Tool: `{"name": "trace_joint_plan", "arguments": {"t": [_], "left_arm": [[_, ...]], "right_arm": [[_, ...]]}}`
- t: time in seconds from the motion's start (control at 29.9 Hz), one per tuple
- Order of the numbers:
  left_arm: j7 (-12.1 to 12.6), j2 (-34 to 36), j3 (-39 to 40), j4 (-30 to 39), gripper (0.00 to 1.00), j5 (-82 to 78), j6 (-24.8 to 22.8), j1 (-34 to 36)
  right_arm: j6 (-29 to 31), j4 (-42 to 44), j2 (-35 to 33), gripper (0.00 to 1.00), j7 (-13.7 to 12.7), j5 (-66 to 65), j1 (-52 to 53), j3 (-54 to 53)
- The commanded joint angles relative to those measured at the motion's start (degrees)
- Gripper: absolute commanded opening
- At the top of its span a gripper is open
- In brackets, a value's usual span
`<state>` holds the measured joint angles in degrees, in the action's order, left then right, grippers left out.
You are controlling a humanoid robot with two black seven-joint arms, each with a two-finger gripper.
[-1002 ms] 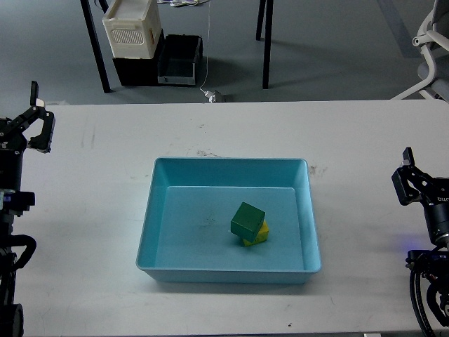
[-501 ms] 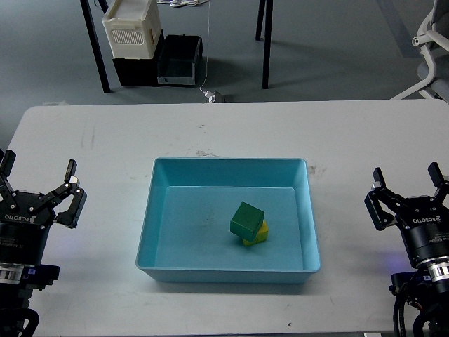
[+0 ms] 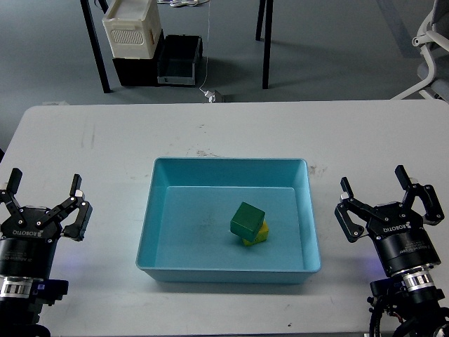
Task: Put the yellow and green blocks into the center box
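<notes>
A light blue box [image 3: 158, 210] sits in the middle of the white table. Inside it a dark green block [image 3: 247, 218] rests tilted on top of a yellow block [image 3: 258, 235], of which only an edge shows. My left gripper [image 3: 43, 191] is open and empty, left of the box and apart from it. My right gripper [image 3: 374, 185] is open and empty, right of the box and apart from it.
Beyond the table's far edge stand a white and black container stack [image 3: 133, 38], a dark bin [image 3: 179, 60], table legs [image 3: 266, 42] and part of an office chair [image 3: 431, 42] on the grey floor.
Both grippers have swung inward toward the box. The left one has moved right and the right one has moved left. The blocks have not moved.
</notes>
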<state>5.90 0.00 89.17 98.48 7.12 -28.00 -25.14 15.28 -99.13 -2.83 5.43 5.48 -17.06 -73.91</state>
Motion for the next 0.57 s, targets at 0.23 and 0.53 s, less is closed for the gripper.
{"name": "trace_joint_plan", "arguments": {"t": [0.23,0.53], "left_arm": [[0.1,0.0,-2.2,1.5,1.00,0.0,0.0,0.0],[0.5,0.0,-2.9,1.6,1.00,0.0,0.0,1.2]], "right_arm": [[0.1,0.0,1.0,1.00,0.6,-0.1,-0.7,0.3],[0.4,0.0,0.9,1.00,1.4,-0.4,-0.8,0.1]]}}
